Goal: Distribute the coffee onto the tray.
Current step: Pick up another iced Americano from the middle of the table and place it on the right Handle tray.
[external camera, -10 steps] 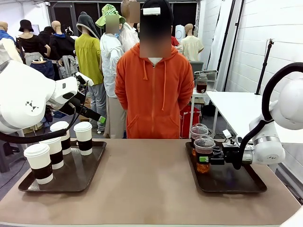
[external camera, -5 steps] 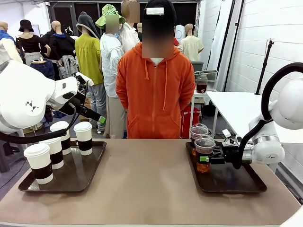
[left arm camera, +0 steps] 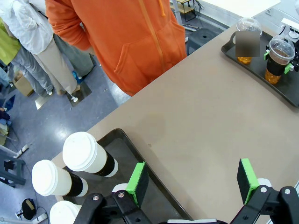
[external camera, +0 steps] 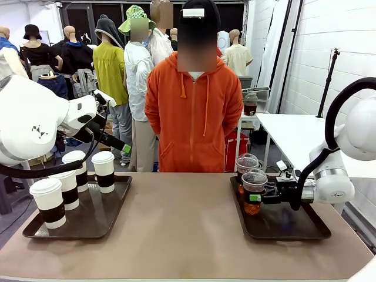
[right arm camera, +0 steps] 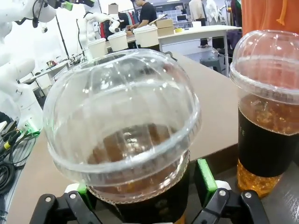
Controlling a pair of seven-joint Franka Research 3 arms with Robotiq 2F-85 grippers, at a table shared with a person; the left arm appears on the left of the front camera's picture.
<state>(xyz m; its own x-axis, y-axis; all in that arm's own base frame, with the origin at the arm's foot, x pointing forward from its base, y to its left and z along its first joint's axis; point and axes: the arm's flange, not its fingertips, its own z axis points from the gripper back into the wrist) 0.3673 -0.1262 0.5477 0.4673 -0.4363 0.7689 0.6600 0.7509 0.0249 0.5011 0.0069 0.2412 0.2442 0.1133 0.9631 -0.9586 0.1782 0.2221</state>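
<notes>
Here you see two dark trays on the brown table (external camera: 182, 229), one near each end. On the left tray (external camera: 97, 220) stand four white paper cups with brown bands: one at the near left corner (external camera: 48, 202), one behind it (external camera: 66, 189), one farther back (external camera: 76, 170), and one at the far edge (external camera: 104, 171). On the right tray (external camera: 294, 226) stand the two clear dome-lidded cups of amber drink, close together at its far left corner: the nearer cup (external camera: 253, 191) just in front of the farther cup (external camera: 246, 167). Your right gripper (external camera: 256, 198) lies low over the right tray, reaching in from the table's right edge, with its green pads on either side of the nearer clear cup (right arm camera: 124, 140); in the right wrist view the jaws stand spread, each pad (right arm camera: 204, 175) just beside the cup wall, and you cannot tell whether they touch it. The other clear cup (right arm camera: 268, 107) stands just beside it, apart from the pads. Your left gripper (left arm camera: 191, 179) hangs above the left tray's right edge with its jaws wide apart and nothing between them; below it you see three of the paper cup lids. A person in an orange hoodie (external camera: 192, 120) stands at the table's far edge, arms behind the back.
</notes>
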